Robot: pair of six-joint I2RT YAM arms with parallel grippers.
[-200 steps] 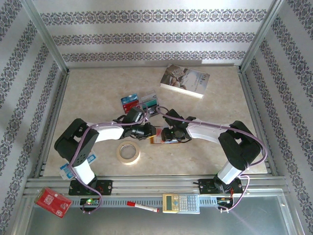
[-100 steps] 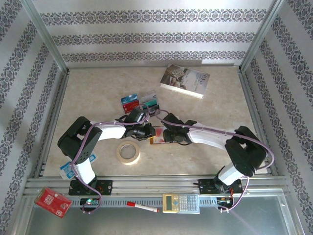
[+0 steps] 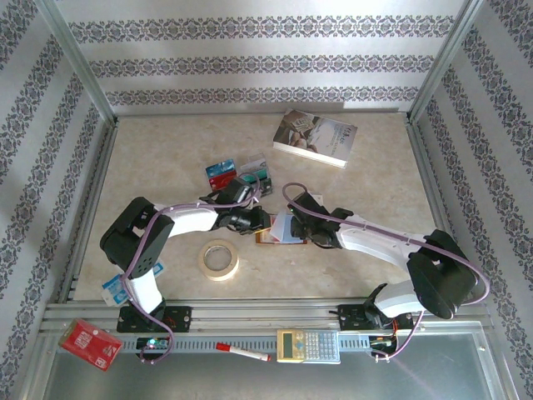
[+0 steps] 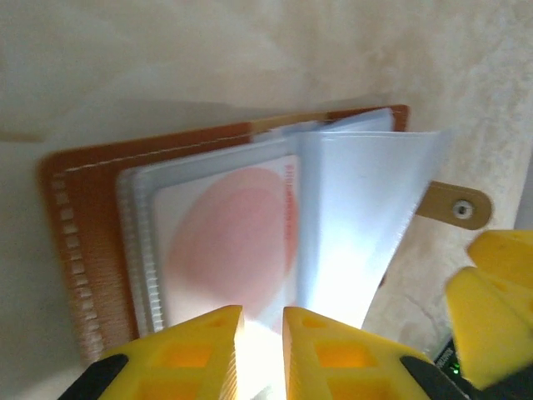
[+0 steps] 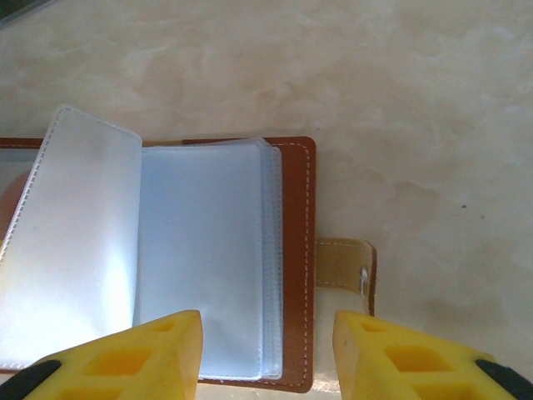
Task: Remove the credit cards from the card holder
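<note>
Loose credit cards [image 3: 221,173], thin glossy rectangles in red, blue and teal, lie on the pale marbled tabletop [image 3: 375,192], just beyond the left arm's wrist. The left end effector [image 3: 260,223] [image 4: 262,321] has its yellow jaws nearly together. The sleeves' bright edge runs into the slim gap, but I cannot tell whether it is pinched.

The card holder [image 3: 280,227] [image 4: 83,217] [image 5: 296,250] lies spread open midway between the left and right edges, a little nearer the near edge. Its long axis runs left to right. It is tan stitched leather with rounded corners. Its clear, ribbed plastic sleeves are fanned, one leaf standing up. One sleeve holds a pale card with a pink disc [image 4: 225,242]. The snap tab [image 5: 346,275] [image 4: 454,208] juts from the outer cover edge.

The right end effector [image 3: 298,230] [image 5: 266,342] hangs over the holder's right half, jaws well apart, gripping nothing.
</note>
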